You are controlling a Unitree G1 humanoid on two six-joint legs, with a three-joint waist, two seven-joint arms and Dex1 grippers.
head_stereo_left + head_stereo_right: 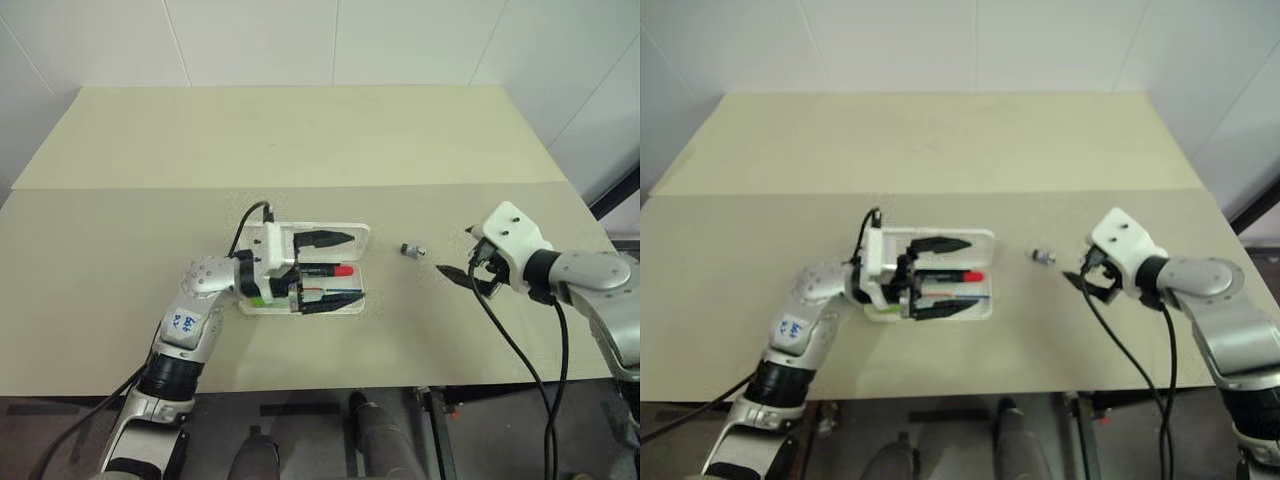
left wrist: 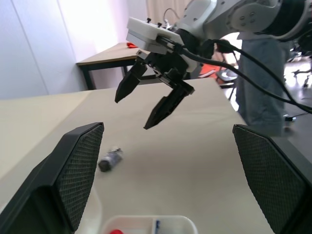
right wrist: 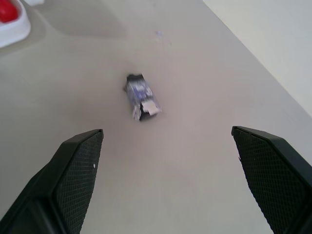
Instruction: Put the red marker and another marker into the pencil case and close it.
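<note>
Left gripper (image 1: 325,270), fingers apart, hovers right over the open case (image 1: 352,236), red marker (image 1: 330,271) inside lying left-right; right gripper (image 1: 462,270), empty and apart, sits well off to the right

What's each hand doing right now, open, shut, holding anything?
Left hand: open, holding nothing, over the open pencil case.
Right hand: open, holding nothing, above the table.

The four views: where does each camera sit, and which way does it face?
Head views: on the head, facing forward and down at the table, open pencil case, both arms.
Left wrist view: along the open left gripper toward the right gripper.
Right wrist view: along the open right gripper, facing down at the table.
Shared: all show the small grey piece.
</note>
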